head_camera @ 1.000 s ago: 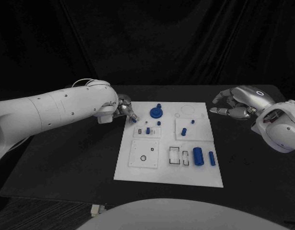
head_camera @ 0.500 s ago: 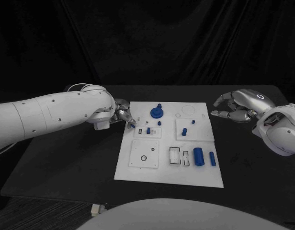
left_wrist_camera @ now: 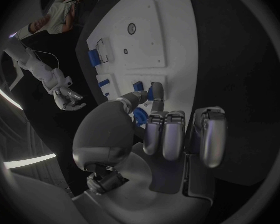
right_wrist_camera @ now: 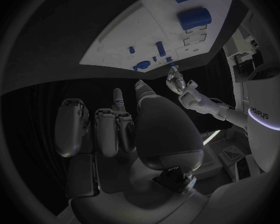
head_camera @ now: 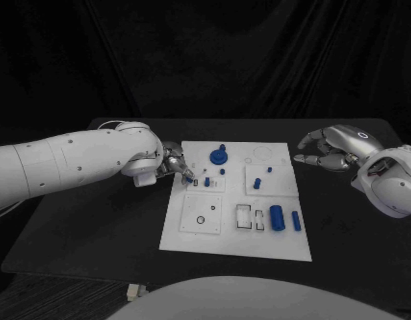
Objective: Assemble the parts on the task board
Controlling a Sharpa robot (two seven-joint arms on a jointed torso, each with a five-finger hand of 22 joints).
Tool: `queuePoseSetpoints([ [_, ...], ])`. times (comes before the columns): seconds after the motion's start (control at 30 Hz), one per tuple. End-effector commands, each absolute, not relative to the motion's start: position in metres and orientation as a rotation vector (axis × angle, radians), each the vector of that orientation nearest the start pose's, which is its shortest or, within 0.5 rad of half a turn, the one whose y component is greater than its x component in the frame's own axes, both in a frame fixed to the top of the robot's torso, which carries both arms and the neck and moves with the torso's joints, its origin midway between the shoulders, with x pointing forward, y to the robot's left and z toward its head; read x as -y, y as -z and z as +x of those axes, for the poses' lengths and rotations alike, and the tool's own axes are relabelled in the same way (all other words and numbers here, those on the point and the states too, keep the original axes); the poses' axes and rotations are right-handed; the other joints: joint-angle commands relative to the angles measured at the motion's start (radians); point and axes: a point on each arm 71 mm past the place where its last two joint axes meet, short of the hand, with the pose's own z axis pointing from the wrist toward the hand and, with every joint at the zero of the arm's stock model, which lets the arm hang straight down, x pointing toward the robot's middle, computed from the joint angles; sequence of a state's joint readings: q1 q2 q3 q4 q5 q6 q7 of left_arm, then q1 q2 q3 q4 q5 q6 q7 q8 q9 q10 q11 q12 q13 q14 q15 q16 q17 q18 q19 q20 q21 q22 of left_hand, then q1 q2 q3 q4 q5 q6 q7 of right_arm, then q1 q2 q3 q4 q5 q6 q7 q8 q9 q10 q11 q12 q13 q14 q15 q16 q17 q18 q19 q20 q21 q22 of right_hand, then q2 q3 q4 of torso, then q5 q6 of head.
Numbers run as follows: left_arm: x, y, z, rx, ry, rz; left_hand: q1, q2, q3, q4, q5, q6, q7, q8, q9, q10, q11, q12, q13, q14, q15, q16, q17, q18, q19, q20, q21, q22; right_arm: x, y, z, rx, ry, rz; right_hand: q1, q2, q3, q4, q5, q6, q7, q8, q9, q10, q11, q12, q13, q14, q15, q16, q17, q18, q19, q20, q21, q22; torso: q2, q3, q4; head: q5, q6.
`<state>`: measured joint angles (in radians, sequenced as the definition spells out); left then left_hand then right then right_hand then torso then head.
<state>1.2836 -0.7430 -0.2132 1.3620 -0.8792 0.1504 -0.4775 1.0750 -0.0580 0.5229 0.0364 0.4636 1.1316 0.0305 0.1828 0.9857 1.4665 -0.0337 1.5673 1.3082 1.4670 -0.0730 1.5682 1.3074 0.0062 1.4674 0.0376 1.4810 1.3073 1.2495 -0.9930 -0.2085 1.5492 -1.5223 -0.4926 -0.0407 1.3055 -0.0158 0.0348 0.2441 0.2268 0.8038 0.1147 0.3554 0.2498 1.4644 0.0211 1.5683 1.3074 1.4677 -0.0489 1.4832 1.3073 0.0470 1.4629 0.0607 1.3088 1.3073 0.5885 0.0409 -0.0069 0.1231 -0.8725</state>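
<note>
Peg (head_camera: 185, 177): we logged it pinched in the left hand (head_camera: 174, 162), moved down the board's (head_camera: 233, 243) left edge toward its holes (seating likely next); right hand (head_camera: 327, 151) curled, empty.

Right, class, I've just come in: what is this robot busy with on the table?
It is assembling small blue parts on a white board. The left hand pinches a blue part at the board's far left edge. The right hand hovers beside the board, holding nothing. Two blue cylinders lie on the board.
</note>
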Motion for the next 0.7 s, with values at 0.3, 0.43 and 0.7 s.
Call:
queuePoseSetpoints([
  [0.3, -0.2082, 0.2595, 0.4895, -2.451, 0.439, -0.334, -0.004, 0.01, 0.047, -0.039, 0.0, -0.003, -0.001, -0.007, -0.004, 0.104, -0.004, 0.003, 0.263, 0.104, -0.004, 0.003, 0.263, 0.02, 0.034, 0.0, -0.009, 0.228, 0.2676, 0.2065, 0.4607, -1.591, -0.518, -0.201, 0.002, 0.01, -0.001, -0.005, 0.007, 0.007, -0.003, 0.003, -0.001, 0.106, 0.007, 0.003, 0.263, 0.075, 0.007, -0.005, 0.137, 0.013, 0.005, 0.005, -0.005, 0.182, 0.001, -0.0003, -0.0006, -0.003, 0.0],
  [0.43, -0.2053, 0.2607, 0.4891, -2.444, 0.449, -0.335, -0.004, 0.01, 0.048, -0.039, 0.0, -0.003, -0.001, -0.007, -0.004, 0.104, -0.003, 0.003, 0.263, 0.104, -0.004, 0.003, 0.263, 0.02, 0.035, 0.0, -0.008, 0.228, 0.2671, 0.2066, 0.4606, -1.589, -0.52, -0.202, 0.003, 0.01, -0.001, -0.005, 0.008, 0.007, -0.003, 0.003, -0.002, 0.106, 0.008, 0.003, 0.263, 0.075, 0.007, -0.005, 0.136, 0.014, 0.005, 0.005, -0.006, 0.182, 0.001, -0.0004, -0.0005, -0.003, 0.0],
  [0.7, -0.2058, 0.2635, 0.4893, -2.44, 0.445, -0.345, -0.004, 0.013, 0.05, -0.04, -0.001, -0.005, 0.0, -0.009, -0.006, 0.104, -0.003, 0.003, 0.263, 0.104, -0.003, 0.003, 0.263, 0.021, 0.033, 0.0, -0.01, 0.228, 0.2672, 0.2067, 0.4603, -1.588, -0.521, -0.202, 0.003, 0.01, -0.001, -0.005, 0.008, 0.007, -0.003, 0.003, -0.002, 0.106, 0.008, 0.003, 0.263, 0.075, 0.007, -0.005, 0.136, 0.014, 0.005, 0.005, -0.006, 0.182, 0.0, -0.0003, -0.0002, -0.003, 0.0],
])
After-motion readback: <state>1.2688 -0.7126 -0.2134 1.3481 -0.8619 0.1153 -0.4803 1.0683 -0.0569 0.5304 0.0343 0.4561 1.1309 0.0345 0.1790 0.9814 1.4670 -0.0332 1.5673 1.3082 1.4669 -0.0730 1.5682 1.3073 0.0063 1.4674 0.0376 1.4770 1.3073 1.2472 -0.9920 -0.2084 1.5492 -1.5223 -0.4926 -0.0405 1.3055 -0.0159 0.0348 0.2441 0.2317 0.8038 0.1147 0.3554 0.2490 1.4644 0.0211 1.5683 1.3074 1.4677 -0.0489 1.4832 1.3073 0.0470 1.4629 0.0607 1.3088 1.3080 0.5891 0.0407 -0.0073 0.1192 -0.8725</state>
